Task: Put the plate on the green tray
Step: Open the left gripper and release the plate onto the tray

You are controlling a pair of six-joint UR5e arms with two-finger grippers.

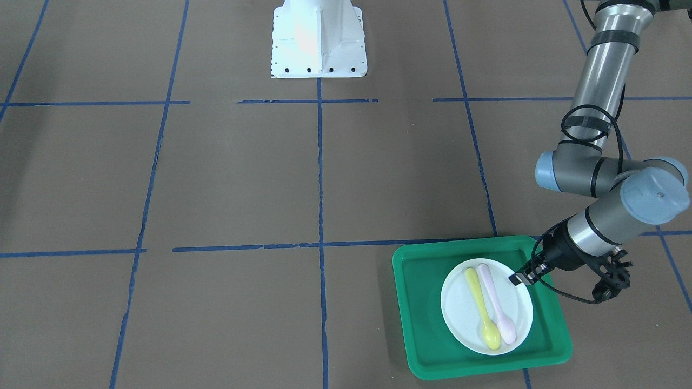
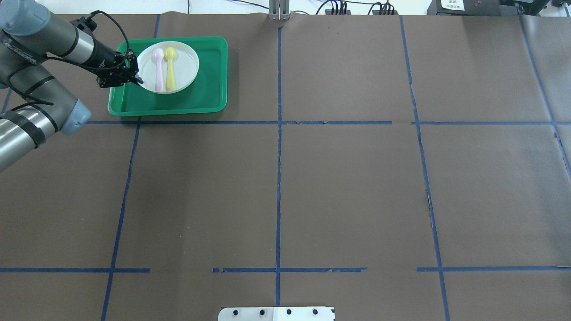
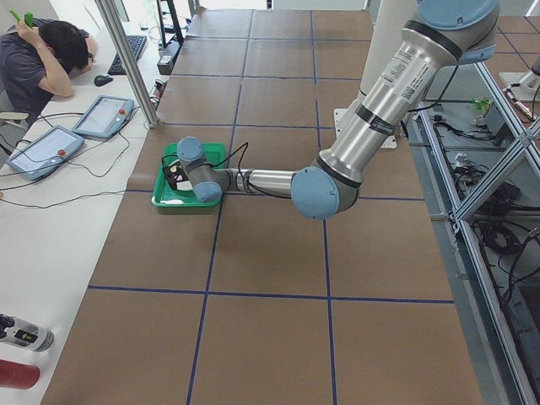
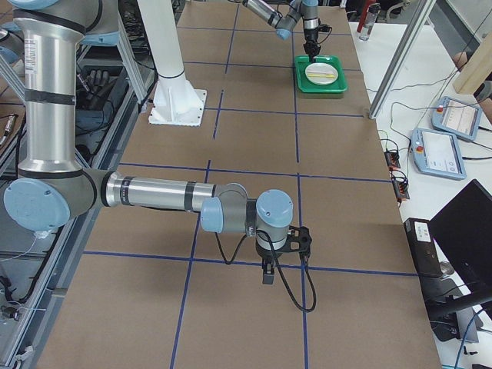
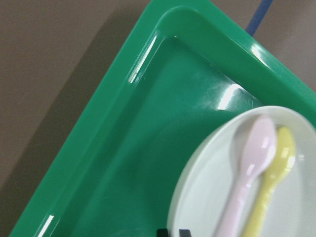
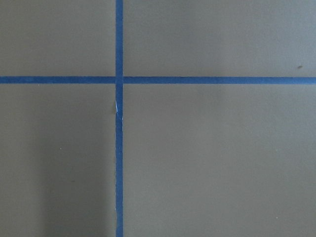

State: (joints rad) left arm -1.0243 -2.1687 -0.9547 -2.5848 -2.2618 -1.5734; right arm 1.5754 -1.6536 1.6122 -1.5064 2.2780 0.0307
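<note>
Looking to the far left corner of the table, you find the green tray holding the plate, which carries a pink spoon and a yellow spoon side by side. Bare brown table runs open from the tray toward the right edge. The left gripper reaches in low over the tray's left rim, fingers narrow on the plate's rim; you cannot tell how the right gripper's fingers stand.

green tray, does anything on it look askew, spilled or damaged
Nothing stands out. The small round white plate is within the large green plastic tray, pink plastic spoon and yellow plastic spoon side by side on it; the left gripper pinches its rim.
</note>
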